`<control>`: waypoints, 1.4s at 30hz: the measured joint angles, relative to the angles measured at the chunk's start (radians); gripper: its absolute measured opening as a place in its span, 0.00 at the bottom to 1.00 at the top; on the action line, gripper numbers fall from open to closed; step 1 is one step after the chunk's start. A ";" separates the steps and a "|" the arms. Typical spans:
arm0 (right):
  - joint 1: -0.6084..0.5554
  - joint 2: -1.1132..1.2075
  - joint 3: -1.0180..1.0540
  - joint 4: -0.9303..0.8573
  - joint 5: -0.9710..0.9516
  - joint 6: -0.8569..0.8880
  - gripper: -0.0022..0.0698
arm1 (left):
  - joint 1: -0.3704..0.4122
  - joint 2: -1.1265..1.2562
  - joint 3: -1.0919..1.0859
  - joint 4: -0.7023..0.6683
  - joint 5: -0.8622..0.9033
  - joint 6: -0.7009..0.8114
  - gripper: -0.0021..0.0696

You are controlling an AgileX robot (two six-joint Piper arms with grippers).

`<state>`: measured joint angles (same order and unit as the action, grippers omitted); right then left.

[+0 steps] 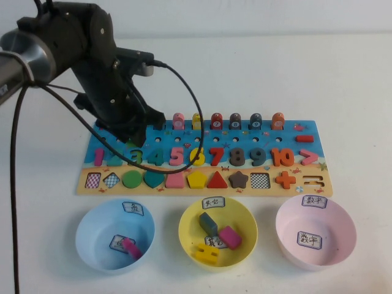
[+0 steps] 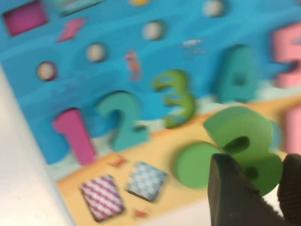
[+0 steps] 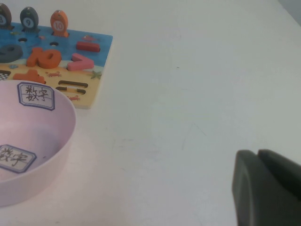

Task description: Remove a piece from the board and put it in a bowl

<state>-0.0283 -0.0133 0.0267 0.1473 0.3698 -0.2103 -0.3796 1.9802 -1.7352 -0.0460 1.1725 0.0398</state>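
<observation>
Left arm reaches over the left end of the board (image 1: 263,166). Left tool (image 2: 256,165) sits low above the number row. A rounded green piece (image 2: 240,136) shows right against it, shape unreadable, overlapping the green circle (image 2: 190,165). The tool grips it.

The "2" piece (image 2: 123,120) lies in its slot between the pink "1" (image 2: 73,134) and the green "3" (image 2: 175,98).

Right tool (image 3: 258,157) is closed and holds nothing. It hangs over bare desk (image 3: 188,94) beside the pink bowl (image 3: 47,141), which holds only its labels
</observation>
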 joint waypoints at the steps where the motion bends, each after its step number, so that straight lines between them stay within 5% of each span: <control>1: 0.000 0.000 0.000 0.000 0.000 0.000 0.01 | -0.014 -0.013 0.000 0.005 0.009 0.002 0.28; 10: 0.000 0.000 0.000 0.000 0.000 0.000 0.01 | -0.271 -0.096 0.000 0.032 0.044 0.051 0.28; 18: 0.000 0.000 0.000 0.000 0.000 0.000 0.01 | -0.493 -0.063 0.000 -0.043 -0.105 0.154 0.28; 26: 0.000 0.000 0.000 0.001 0.000 0.000 0.01 | -0.564 0.033 0.000 -0.164 -0.190 0.273 0.28; 38: 0.000 0.000 0.000 0.001 0.000 0.000 0.01 | -0.567 0.116 0.000 -0.209 -0.219 0.308 0.28; 42: 0.000 0.000 0.000 0.001 0.000 0.000 0.01 | -0.556 0.116 0.000 -0.199 -0.222 0.305 0.40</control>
<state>-0.0283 -0.0133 0.0267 0.1480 0.3698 -0.2103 -0.9360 2.0962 -1.7352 -0.2455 0.9501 0.3452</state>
